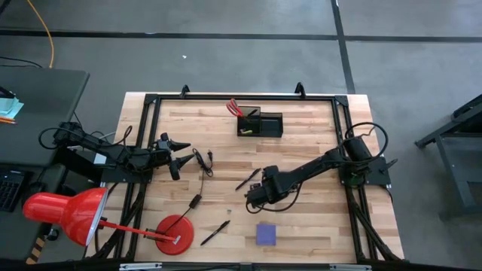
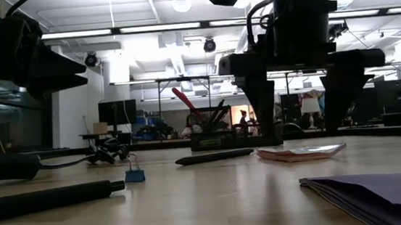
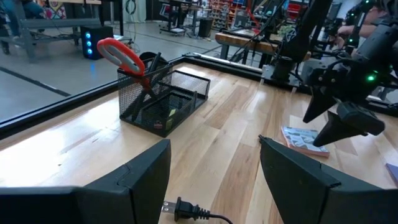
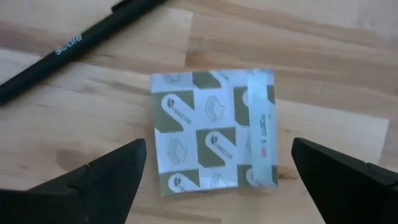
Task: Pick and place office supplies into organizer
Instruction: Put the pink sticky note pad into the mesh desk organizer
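The worktop is pale butcher-block wood in a black frame, standing on a grey concrete floor crossed by dark lines. Across it the room opens into a bright workshop with ceiling lights, benches and monitors.

The right end effector hangs over the middle of the worktop with its fingers spread wide, straddling a small white patterned packet that lies flat on the wood; a slim black pen lies just beside the packet. The left end effector waits near the left edge, fingers also spread, holding nothing.

The black mesh organizer sits by the far edge, red-handled scissors standing in its taller cup. A purple sticky-note pad lies near the front edge, and another black pen lies near the round red lamp base. A thin black cable trails by the left arm.
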You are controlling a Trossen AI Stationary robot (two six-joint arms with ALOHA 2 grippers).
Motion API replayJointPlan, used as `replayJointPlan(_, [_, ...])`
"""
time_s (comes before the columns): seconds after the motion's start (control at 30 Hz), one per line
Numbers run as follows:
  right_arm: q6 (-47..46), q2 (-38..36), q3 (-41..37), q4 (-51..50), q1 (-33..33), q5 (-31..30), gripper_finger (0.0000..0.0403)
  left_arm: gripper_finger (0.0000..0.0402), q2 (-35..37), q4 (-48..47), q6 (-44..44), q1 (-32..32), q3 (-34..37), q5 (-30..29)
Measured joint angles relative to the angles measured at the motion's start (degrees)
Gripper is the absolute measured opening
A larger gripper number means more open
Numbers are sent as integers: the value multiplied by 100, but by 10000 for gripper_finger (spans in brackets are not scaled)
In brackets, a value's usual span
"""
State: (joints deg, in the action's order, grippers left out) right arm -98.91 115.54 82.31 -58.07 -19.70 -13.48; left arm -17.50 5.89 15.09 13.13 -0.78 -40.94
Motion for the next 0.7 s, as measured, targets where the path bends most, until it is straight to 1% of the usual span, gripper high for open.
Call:
replayJointPlan(0.23, [-3,5,-6,54,-14,-14,399,232,0,0,0,-1,0,-1])
replayJointPlan(0.47, [26,9,-554,664,2,7,400,232,0,0,0,0,0,2])
replayJointPlan(0.7, [30,-30,-765,918,15,-46,400,232,0,0,0,0,0,-1])
